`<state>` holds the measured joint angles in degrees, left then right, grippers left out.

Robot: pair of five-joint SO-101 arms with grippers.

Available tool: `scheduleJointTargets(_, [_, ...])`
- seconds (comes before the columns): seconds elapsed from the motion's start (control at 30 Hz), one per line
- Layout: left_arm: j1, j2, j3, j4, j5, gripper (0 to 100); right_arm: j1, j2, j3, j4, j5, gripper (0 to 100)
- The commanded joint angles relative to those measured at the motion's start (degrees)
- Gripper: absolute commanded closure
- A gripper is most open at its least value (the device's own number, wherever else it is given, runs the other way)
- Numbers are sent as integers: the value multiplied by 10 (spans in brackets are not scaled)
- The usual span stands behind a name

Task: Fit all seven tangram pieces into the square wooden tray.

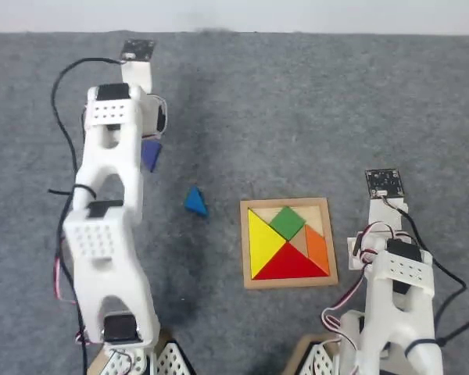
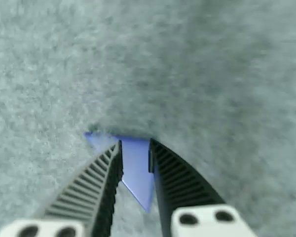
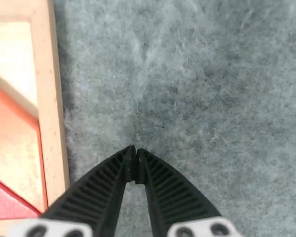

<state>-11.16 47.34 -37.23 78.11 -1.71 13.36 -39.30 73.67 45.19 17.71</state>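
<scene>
The square wooden tray (image 1: 285, 202) lies right of centre and holds a yellow triangle (image 1: 263, 241), a green square (image 1: 288, 222), a red triangle (image 1: 291, 266) and an orange piece (image 1: 316, 246). Part of the tray floor shows bare. A small blue triangle (image 1: 195, 201) rests on the mat to the tray's left. My left gripper (image 2: 134, 148) is at the far left of the mat, partly open above a violet-blue piece (image 2: 136, 170) (image 1: 150, 154). My right gripper (image 3: 135, 150) is shut with nothing in it, just outside the tray's right rim (image 3: 47, 98).
Grey felt covers the whole table (image 1: 313, 109). The left arm (image 1: 109, 195) stretches far along the left side, and its cable (image 1: 62, 86) loops beside it. The right arm (image 1: 395, 269) stands at the near right, close to the tray.
</scene>
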Motion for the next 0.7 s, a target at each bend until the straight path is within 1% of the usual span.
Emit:
scheduleJointTargets(0.0, [-5, 101, -221, 104, -11, 918, 8, -2, -6, -12, -3, 991])
scheduleJointTargets(0.13, [-1, 212, -402, 226, -36, 919, 8, -2, -6, -12, -3, 991])
scheduleJointTargets(0.17, [-3, 234, -429, 230, -36, 920, 8, -2, -6, -12, -3, 991])
scheduleJointTargets(0.27, [-17, 258, -415, 229, -40, 920, 8, -2, -6, -12, -3, 991])
scheduleJointTargets(0.37, [-23, 239, -332, 229, -44, 920, 8, -2, -6, -12, -3, 991])
scheduleJointTargets(0.43, [-25, 204, -262, 229, -59, 921, 8, -2, -6, -12, -3, 991])
scheduleJointTargets(0.67, [-4, -17, 29, 226, -96, 921, 8, -2, -6, -12, -3, 991])
